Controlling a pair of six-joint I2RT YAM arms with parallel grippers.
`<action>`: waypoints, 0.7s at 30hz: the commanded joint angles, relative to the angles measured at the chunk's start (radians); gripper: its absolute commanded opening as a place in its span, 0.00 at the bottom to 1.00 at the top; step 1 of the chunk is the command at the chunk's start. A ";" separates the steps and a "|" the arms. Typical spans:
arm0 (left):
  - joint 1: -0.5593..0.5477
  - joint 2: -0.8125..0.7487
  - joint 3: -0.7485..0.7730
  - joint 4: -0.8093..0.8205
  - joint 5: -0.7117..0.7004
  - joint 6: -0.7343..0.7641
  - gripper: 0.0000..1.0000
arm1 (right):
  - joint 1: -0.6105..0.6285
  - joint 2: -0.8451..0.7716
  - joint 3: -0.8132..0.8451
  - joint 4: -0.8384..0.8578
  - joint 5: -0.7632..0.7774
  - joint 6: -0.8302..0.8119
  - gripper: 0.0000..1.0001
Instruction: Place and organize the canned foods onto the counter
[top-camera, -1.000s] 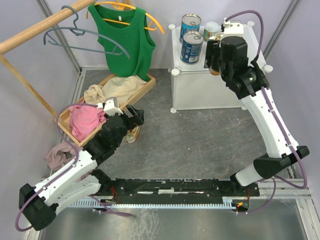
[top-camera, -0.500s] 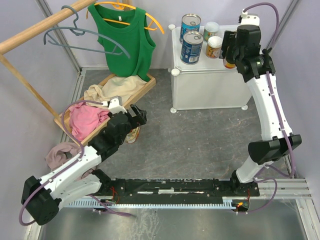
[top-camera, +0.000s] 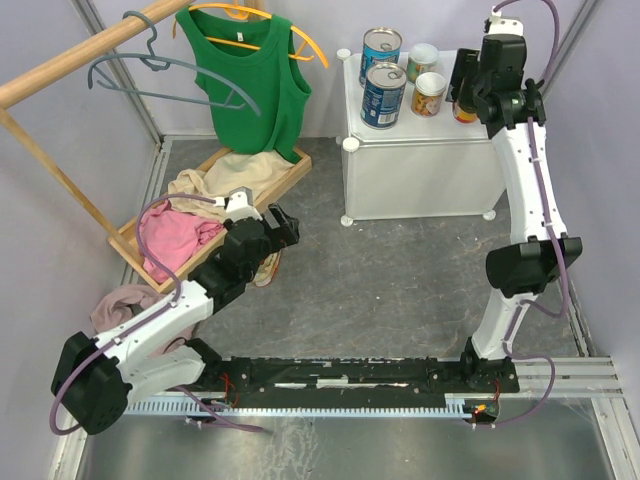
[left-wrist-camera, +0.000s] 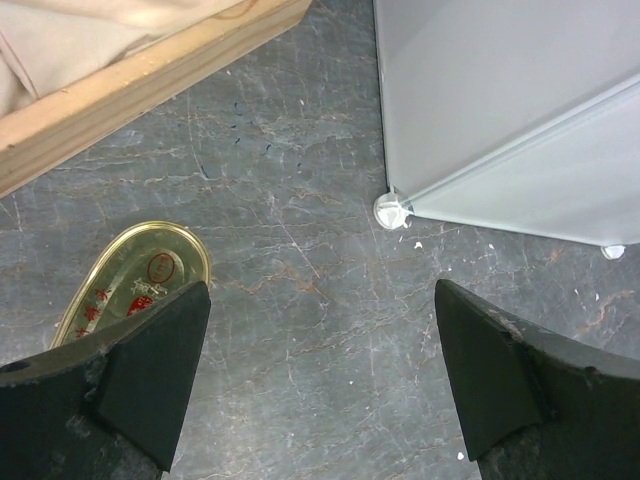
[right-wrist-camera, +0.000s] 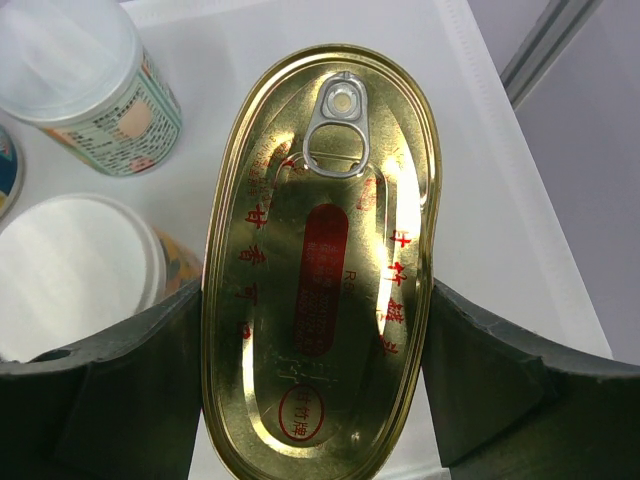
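Two tall blue cans (top-camera: 381, 47) (top-camera: 383, 93) stand on the left of the counter (top-camera: 420, 165). The green-labelled can (top-camera: 423, 60) and the orange-labelled can (top-camera: 431, 94) stand beside them. My right gripper (top-camera: 466, 98) is shut on a flat oval tin (right-wrist-camera: 320, 270) and holds it over the counter top (right-wrist-camera: 500, 180), right of the orange can (right-wrist-camera: 75, 275) and green can (right-wrist-camera: 85, 85). My left gripper (top-camera: 281, 234) is open and empty over the floor. The second oval tin (left-wrist-camera: 135, 280) lies on the floor by its left finger (left-wrist-camera: 150, 380).
A wooden tray (top-camera: 293, 172) of clothes lies left of the counter. A green top (top-camera: 250, 80) hangs on the wooden rail. A cloth (top-camera: 115, 310) lies on the floor at far left. The counter's corner foot (left-wrist-camera: 392, 210) and the tray's edge (left-wrist-camera: 150, 80) lie ahead of the left gripper.
My right arm has carried the oval tin from in front of the small cans to the right side of the counter top. My left gripper has shifted slightly forward.
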 joint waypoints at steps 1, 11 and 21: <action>0.005 0.027 0.043 0.079 0.012 0.014 0.99 | -0.020 0.054 0.134 0.086 -0.026 -0.045 0.01; 0.008 0.100 0.062 0.105 0.030 0.019 0.99 | -0.052 0.198 0.282 0.055 -0.051 -0.090 0.01; 0.014 0.171 0.083 0.134 0.059 0.023 0.99 | -0.086 0.258 0.297 0.083 -0.075 -0.094 0.05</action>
